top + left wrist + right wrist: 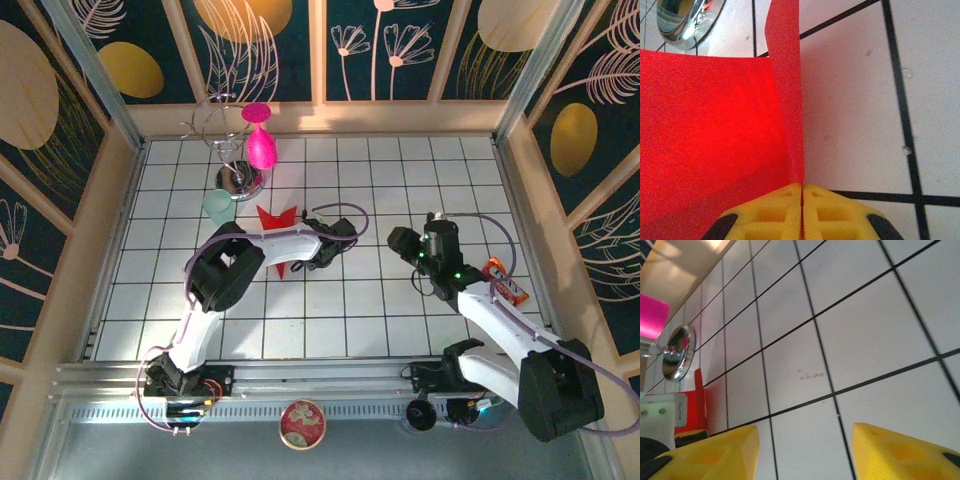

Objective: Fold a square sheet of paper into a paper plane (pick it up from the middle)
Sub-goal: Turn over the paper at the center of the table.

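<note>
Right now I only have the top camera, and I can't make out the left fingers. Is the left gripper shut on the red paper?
Observer: Yes. The left wrist camera shows the left gripper shut on the red paper, pinching a fold that stands upright.
Operator: Is the right gripper holding anything?
Observer: No. In its wrist camera the right gripper is open and empty, with bare white table beyond it.

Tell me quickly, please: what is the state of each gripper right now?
The left gripper is shut on the red paper.
The right gripper is open, holding nothing.
</note>
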You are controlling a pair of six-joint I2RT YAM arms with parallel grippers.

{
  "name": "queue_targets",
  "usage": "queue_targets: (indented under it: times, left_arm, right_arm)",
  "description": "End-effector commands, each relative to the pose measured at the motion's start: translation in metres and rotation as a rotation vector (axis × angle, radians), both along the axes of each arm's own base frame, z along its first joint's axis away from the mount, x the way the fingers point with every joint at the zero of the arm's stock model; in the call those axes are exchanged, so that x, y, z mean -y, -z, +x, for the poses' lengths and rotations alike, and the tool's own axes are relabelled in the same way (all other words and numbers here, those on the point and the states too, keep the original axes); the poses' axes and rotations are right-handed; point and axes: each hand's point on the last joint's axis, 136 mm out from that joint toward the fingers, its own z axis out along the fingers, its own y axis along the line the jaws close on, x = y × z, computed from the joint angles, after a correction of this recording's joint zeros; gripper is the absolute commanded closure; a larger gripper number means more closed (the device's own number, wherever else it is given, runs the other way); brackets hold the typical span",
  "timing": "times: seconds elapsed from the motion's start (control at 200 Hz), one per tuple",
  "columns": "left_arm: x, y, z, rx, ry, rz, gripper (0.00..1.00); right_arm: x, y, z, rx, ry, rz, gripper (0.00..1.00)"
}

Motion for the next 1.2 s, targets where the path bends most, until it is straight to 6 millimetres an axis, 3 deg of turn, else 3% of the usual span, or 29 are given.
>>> queue_targets:
  times: [0.0, 0.305, 0.536, 0.661, 0.891, 1.026, 1.196]
  left_arm:
    - [0.004, 0.006, -0.002, -0.010, 0.021, 0.062, 0.92]
    - [0.024, 0.029, -0.009, -0.048, 0.036, 0.002, 0.84]
    - [0.048, 0.026, -0.013, -0.063, 0.027, -0.189, 0.69]
    - [0.063, 0.018, -0.016, -0.071, 0.030, -0.306, 0.65]
    - [0.097, -0.006, -0.025, -0.098, 0.042, -0.588, 0.60]
    - [0.119, -0.040, -0.038, -0.113, 0.066, -0.819, 0.57]
    - [0.112, -0.083, -0.048, -0.047, 0.086, -0.977, 0.51]
  right_arm:
    - [0.023, 0.013, -0.007, -0.040, 0.086, -0.041, 0.48]
    - [0.041, 0.014, -0.011, -0.043, 0.146, -0.056, 0.48]
    - [0.040, 0.013, -0.009, -0.040, 0.144, -0.046, 0.48]
    - [0.039, 0.012, -0.008, -0.031, 0.139, -0.047, 0.48]
    - [0.031, 0.010, -0.006, -0.030, 0.090, -0.040, 0.47]
    - [0.021, 0.012, -0.003, -0.055, 0.041, -0.030, 0.44]
    - [-0.001, 0.013, -0.001, -0.056, -0.039, 0.007, 0.42]
